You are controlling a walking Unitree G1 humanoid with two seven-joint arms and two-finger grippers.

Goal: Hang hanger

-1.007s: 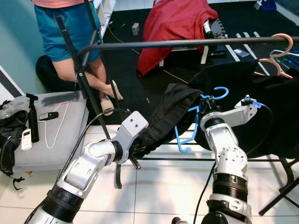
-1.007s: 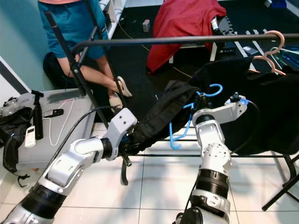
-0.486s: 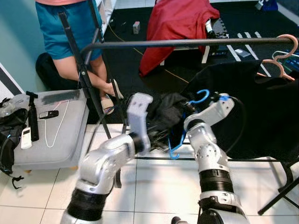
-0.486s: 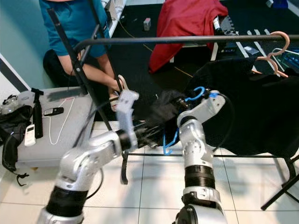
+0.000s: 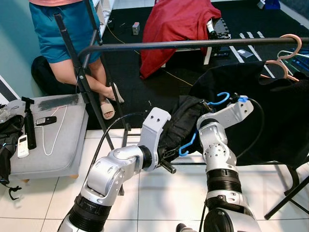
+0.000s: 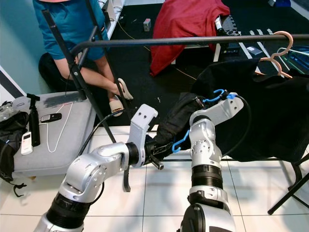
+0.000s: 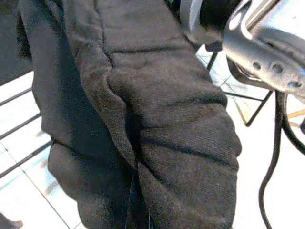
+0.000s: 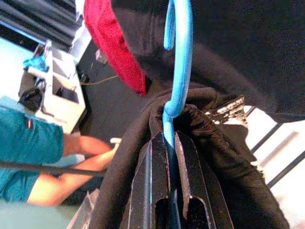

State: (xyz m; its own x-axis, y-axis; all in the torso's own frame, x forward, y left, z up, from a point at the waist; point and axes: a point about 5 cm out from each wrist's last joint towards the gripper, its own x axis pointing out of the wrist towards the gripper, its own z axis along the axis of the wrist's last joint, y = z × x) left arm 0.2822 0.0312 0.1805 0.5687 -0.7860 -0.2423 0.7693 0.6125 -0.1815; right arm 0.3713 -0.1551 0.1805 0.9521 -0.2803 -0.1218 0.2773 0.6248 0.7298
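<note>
Blue hanger point(image 5: 219, 101) w/ black garment point(image 5: 181, 121) has dropped back below rail point(image 5: 193, 44); right gripper point(image 8: 167, 162) clenched on it, left fingers can't tell. Hook not yet on.

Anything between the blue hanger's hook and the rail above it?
No. In the left eye view, only open air with dark floor behind separates the blue hanger hook from the rail.

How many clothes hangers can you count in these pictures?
3: a blue hanger held by the right gripper, a pink hanger on the rail, a white hanger on the grey ottoman. Others may be hidden.
</note>
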